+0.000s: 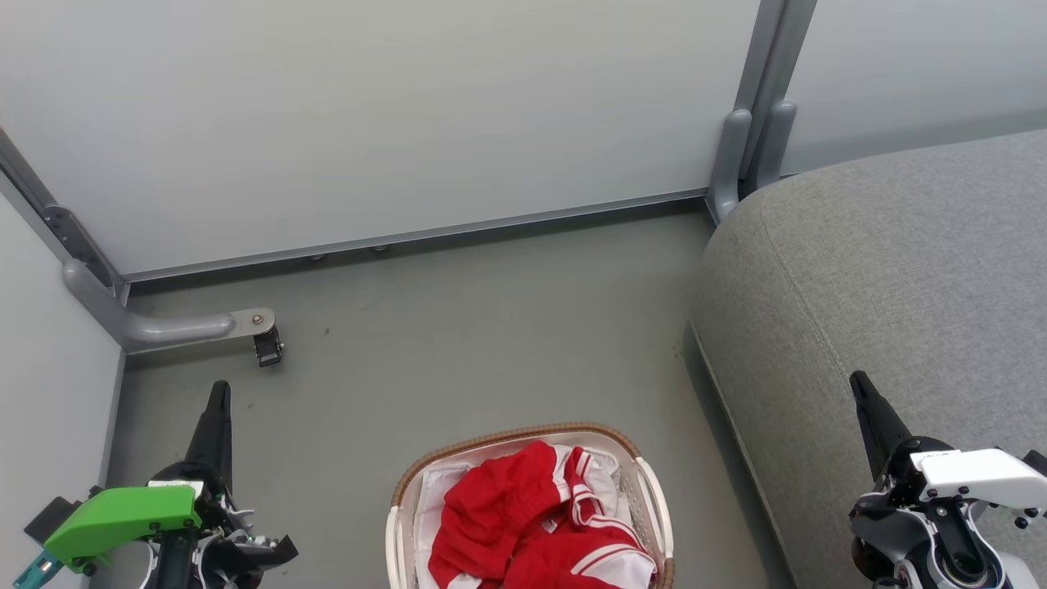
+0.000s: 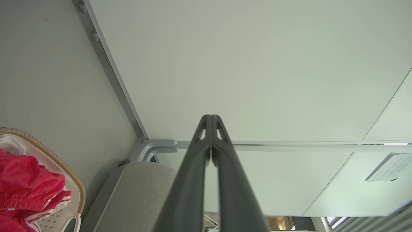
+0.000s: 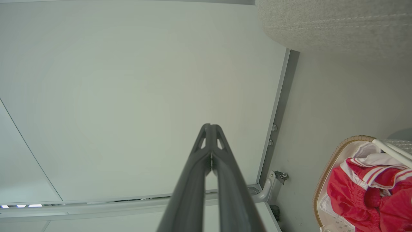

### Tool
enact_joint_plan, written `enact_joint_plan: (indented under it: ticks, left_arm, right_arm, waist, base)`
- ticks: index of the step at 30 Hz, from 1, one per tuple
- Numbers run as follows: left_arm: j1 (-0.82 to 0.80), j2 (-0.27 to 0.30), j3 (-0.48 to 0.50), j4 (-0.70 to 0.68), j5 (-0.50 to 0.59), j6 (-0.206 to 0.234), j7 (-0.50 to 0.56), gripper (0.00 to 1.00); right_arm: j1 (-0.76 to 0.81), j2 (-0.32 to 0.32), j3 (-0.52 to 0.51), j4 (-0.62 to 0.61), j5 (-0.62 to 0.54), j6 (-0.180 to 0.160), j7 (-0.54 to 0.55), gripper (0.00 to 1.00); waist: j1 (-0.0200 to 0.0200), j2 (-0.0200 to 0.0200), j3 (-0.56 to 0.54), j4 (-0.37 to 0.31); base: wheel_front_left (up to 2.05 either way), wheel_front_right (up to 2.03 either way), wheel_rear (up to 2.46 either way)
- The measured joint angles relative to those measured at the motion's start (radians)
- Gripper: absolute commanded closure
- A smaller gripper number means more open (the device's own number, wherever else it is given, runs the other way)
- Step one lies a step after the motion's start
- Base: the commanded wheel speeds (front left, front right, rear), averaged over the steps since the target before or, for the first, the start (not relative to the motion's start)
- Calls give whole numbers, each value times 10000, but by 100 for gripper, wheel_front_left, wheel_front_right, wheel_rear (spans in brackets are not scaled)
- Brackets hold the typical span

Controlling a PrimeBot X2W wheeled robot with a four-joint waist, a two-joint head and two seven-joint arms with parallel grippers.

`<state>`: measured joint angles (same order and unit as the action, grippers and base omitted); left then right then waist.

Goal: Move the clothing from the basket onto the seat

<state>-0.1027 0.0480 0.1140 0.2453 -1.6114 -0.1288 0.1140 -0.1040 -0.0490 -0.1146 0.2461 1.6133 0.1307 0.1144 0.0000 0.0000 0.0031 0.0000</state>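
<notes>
The left gripper [image 1: 219, 394] and right gripper [image 1: 859, 384] each had jaws pressed together on nothing, seemingly parked before any reach. Between them, behind their tips, the clothing [image 1: 523, 515] lay heaped in the basket [image 1: 515, 431], untouched. The seat [image 1: 900, 262] spread beyond the right tips, beside the basket, which should keep the carry short.

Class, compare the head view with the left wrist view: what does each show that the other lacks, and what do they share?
Head view, not left wrist: the right gripper, shut, seen against the grey seat. Left wrist view, not head: a white printed notice on a far panel. Shared: the basket, the red clothing inside it, the seat, and the shut left gripper.
</notes>
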Motion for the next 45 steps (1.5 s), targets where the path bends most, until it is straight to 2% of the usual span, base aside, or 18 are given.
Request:
enact_joint_plan:
  ticks: [2,3,13,23,29,45]
  left_arm:
    - [0,0,0,0,0,0,0,100]
    - [0,0,0,0,0,-2,0,0]
    - [468,-86,-232,479,35,48,-215,0]
    - [470,-86,-462,222,662,48,-685,0]
    - [471,-86,-502,82,1492,48,-953,0]
    - [610,-79,-802,-456,4587,71,-1569,0]
  right_arm:
    - [0,0,0,0,0,0,0,100]
    - [0,0,0,0,0,0,0,0]
    - [408,174,176,512,-84,-4,-198,0]
    - [406,167,219,546,-965,-4,-671,0]
    - [391,163,161,412,-1870,-4,-934,0]
    - [383,121,339,-130,-4982,-4,-1559,0]
  waist:
    - [0,0,0,0]
    - [0,0,0,0]
    - [0,0,7,0]
    - [0,0,34,6]
    - [0,0,47,16]
    - [0,0,100,34]
  base:
    - [0,0,0]
    - [0,0,0]
    - [0,0,0]
    - [0,0,0]
    - [0,0,0]
    - [0,0,0]
